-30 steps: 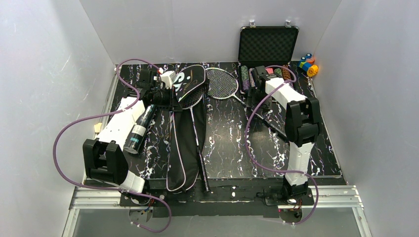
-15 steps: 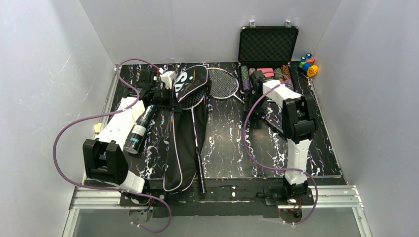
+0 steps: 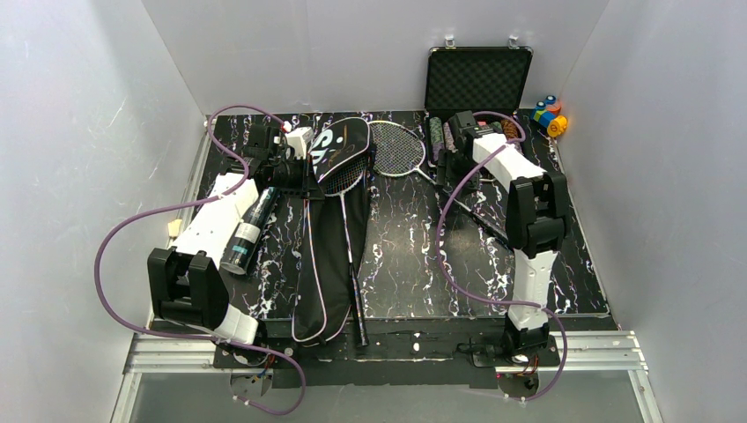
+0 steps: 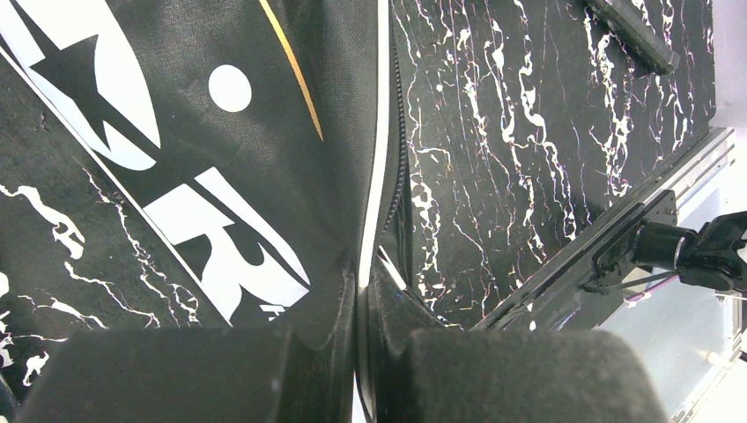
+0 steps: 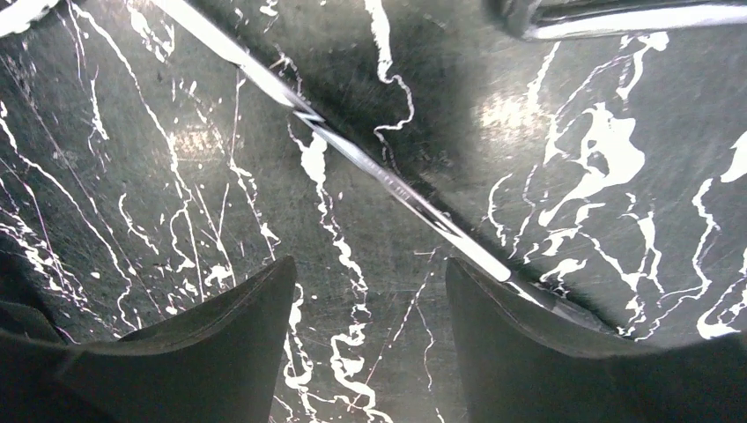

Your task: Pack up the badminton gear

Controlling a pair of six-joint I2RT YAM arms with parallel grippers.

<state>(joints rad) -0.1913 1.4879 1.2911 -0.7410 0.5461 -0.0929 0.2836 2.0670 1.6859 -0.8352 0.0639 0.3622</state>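
Note:
The long black "SPORT" bag lies open down the mat's middle left, with one racket lying in it. My left gripper is shut on the bag's white-piped edge, seen close in the left wrist view. A second racket lies at the back, its shaft running diagonally under my right gripper. That gripper is open and empty just above the shaft. The black tube lies beside the left forearm.
An open black case with rows of chips stands at the back right. Coloured blocks sit in the far right corner. A white object lies by the left gripper. White walls close in three sides.
My right gripper has shifted slightly left and toward the back over the second racket's shaft. The left arm still holds the bag's edge.

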